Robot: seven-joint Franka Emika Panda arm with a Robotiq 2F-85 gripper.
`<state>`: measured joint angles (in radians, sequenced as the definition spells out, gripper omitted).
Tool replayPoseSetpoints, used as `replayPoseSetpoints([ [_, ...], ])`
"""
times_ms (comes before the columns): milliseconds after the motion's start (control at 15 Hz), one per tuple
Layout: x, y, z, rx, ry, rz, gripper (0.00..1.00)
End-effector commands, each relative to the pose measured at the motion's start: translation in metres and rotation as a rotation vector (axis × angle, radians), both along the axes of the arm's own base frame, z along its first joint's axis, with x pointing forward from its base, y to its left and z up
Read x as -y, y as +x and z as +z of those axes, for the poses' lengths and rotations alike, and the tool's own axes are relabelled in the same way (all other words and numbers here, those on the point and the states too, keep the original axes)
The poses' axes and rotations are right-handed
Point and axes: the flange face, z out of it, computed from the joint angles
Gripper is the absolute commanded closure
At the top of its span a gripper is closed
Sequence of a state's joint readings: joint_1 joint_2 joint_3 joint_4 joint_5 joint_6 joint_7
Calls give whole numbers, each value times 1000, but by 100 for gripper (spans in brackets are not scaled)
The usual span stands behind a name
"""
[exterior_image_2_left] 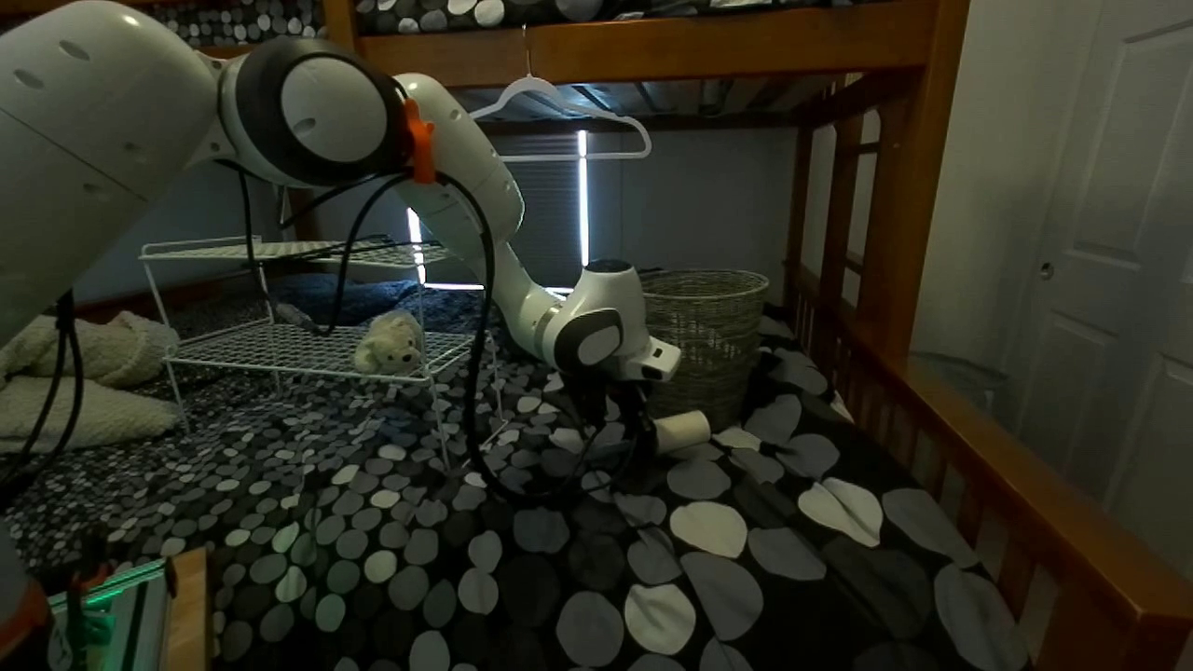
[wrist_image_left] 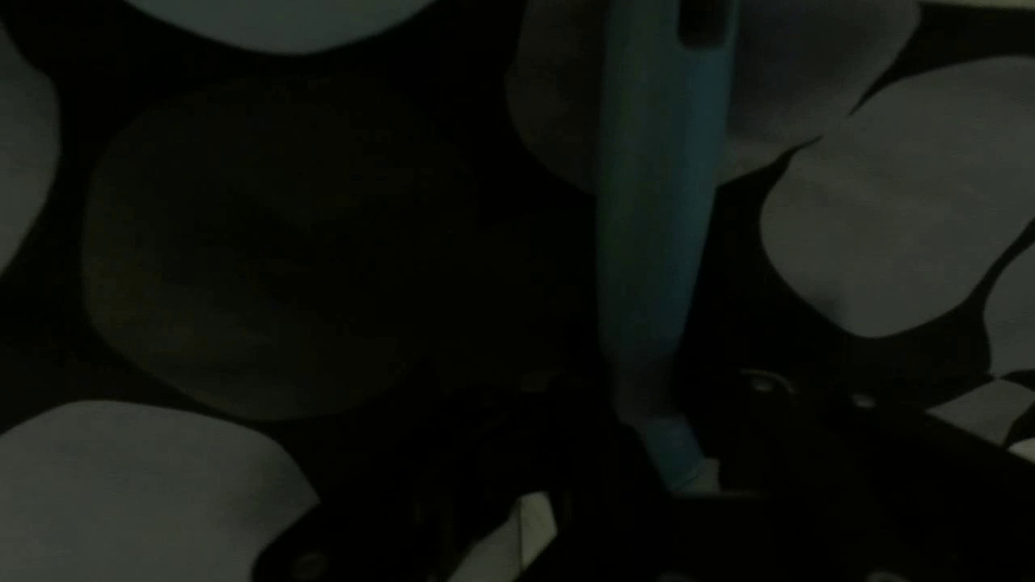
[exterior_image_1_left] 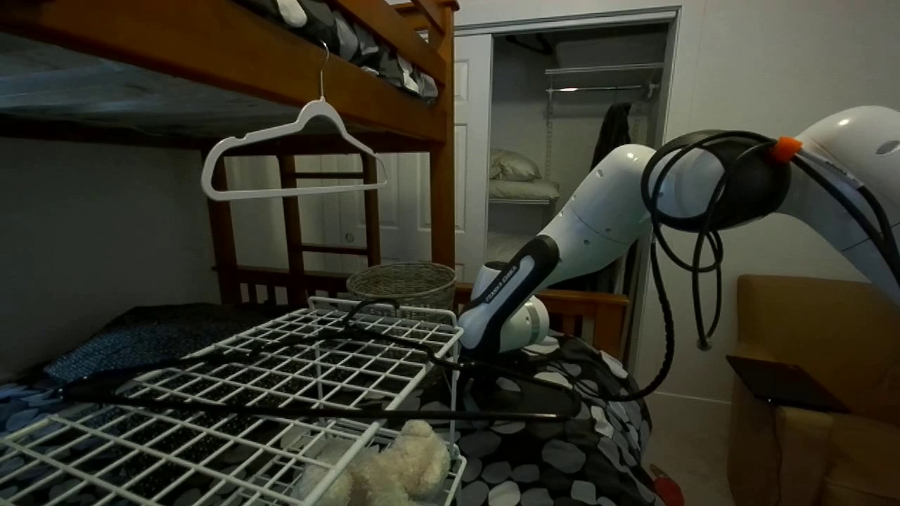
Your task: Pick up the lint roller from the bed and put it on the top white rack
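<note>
The lint roller shows its off-white roll (exterior_image_2_left: 680, 432) in an exterior view, low over the bed (exterior_image_2_left: 596, 559); I cannot tell if it touches the bedding. Its blue handle (wrist_image_left: 659, 202) runs down the dark wrist view to my gripper (wrist_image_left: 653, 412). The dark fingers lie close on both sides of the handle's narrow end and look shut on it. My gripper (exterior_image_2_left: 620, 415) also shows beside the roll in an exterior view. The roller is hidden behind the rack and arm in an exterior view. The top white rack (exterior_image_1_left: 422, 374) also shows farther back (exterior_image_2_left: 280, 250).
A black hanger (exterior_image_1_left: 281, 410) lies across the top rack. A teddy bear (exterior_image_2_left: 391, 343) sits on the lower shelf. A wicker basket (exterior_image_2_left: 708, 326) stands close behind the gripper. A white hanger (exterior_image_1_left: 295, 191) hangs from the upper bunk. The wooden rail (exterior_image_2_left: 1007, 466) edges the bed.
</note>
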<state>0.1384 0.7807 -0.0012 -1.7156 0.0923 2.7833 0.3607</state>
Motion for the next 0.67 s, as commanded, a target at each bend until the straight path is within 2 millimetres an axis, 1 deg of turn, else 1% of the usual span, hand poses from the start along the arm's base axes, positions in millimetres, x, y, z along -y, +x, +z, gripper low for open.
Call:
replayPoseSetpoints([
  [0, 0, -9, 16, 87, -26, -25, 93],
  [133, -2, -16, 25, 136, -22, -32, 93],
  [267, -1, -22, 33, 181, -23, -51, 93],
  [600, 16, -40, 53, 265, -39, -106, 93],
])
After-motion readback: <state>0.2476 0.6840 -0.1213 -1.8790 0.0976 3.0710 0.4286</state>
